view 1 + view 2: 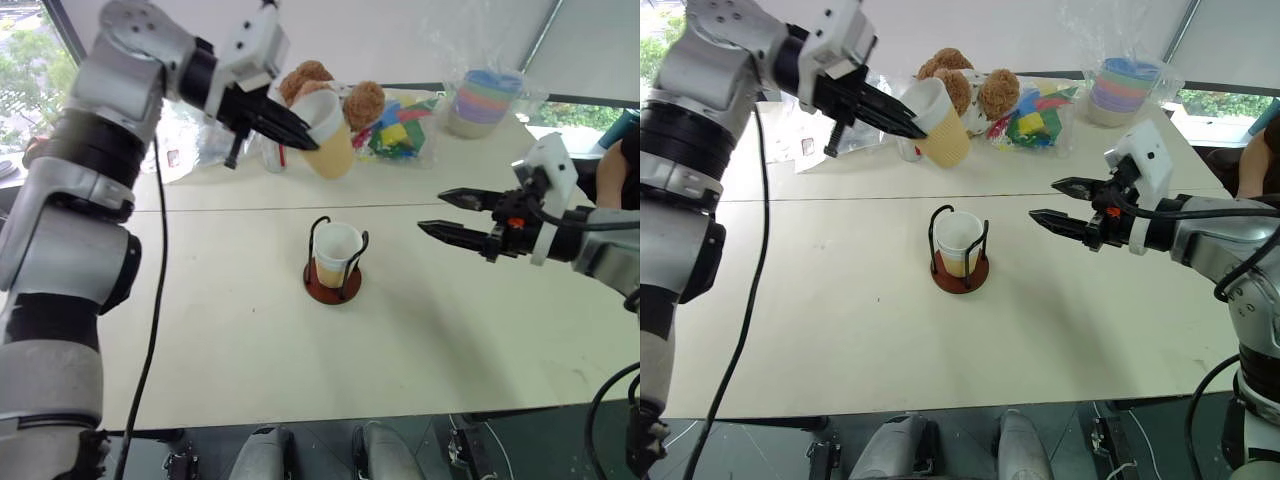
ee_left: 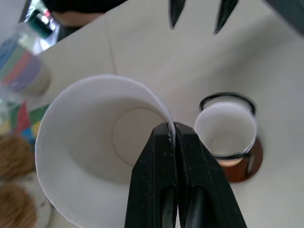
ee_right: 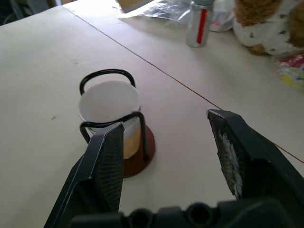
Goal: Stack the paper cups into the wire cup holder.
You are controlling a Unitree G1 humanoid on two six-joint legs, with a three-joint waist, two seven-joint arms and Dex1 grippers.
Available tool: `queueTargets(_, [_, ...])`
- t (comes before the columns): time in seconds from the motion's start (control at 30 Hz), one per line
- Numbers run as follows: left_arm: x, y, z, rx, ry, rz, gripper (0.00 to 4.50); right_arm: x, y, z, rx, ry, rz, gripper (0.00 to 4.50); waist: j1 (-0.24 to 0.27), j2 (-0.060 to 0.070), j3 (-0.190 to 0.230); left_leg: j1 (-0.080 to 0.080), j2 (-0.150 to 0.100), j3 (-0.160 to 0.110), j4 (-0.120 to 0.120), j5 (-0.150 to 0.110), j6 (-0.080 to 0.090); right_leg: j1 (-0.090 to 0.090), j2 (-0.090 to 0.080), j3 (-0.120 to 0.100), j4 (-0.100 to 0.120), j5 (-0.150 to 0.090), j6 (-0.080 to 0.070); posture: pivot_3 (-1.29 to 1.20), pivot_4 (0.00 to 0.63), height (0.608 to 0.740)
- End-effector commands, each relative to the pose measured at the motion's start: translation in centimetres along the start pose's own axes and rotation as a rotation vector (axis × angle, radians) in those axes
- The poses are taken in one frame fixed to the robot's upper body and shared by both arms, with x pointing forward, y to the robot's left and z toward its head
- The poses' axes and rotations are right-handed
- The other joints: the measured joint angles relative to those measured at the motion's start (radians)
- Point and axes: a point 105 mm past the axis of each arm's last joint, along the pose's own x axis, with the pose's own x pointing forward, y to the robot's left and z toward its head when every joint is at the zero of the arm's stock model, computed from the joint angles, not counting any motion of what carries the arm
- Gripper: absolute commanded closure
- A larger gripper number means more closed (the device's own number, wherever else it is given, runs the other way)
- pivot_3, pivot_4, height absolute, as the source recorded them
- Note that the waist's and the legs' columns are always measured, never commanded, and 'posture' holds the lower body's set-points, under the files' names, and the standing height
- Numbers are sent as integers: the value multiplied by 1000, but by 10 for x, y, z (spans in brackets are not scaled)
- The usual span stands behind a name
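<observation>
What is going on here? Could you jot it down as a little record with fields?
left gripper: shut on the rim of a paper cup, held tilted in the air above the table
right gripper: open, holding nothing, to one side of the holder
wire cup holder: upright mid-table, one cup already inside
back of table: teddy bears, pastel cup stack in plastic

I see bright daylight from the far windows, which wash out pale. The cream tabletop is evenly lit with soft, faint shadows. Wrist views blur close up.
</observation>
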Motion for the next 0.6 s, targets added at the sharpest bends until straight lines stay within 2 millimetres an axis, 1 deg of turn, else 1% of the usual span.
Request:
queueTargets(0.03, [12,-7,20,64,-55,-87,4459,-16,-2,8,-39,-13,-65,1480,1,0,0,0,0,0,1,0,0,0,0,0,1,0,0,0,150,740])
queueTargets(0.1, [25,-16,14,76,-47,-147,4459,-24,4,4,-12,-5,-63,1480,5,0,0,0,0,0,1,0,0,0,0,0,1,0,0,0,150,740])
queueTargets(0.17, [31,-21,6,79,-22,-182,4459,-27,11,3,4,-6,-52,1480,8,0,0,0,0,0,1,0,0,1,0,0,1,0,0,0,150,740])
queueTargets(0.23, [33,-24,-3,98,16,-200,4459,-28,13,3,8,-7,-58,1480,7,0,0,0,0,0,1,0,0,1,0,0,0,0,0,0,150,740])
queueTargets(0.43, [40,-31,-17,120,66,-246,4459,-27,11,5,16,-21,-82,1480,10,0,0,0,0,0,1,0,0,1,0,0,0,0,0,0,150,740])
queueTargets(0.6, [43,-33,-20,119,77,-267,4459,-25,10,6,20,-32,-94,1480,11,0,0,0,-1,0,1,0,0,1,0,0,0,0,0,0,150,740])
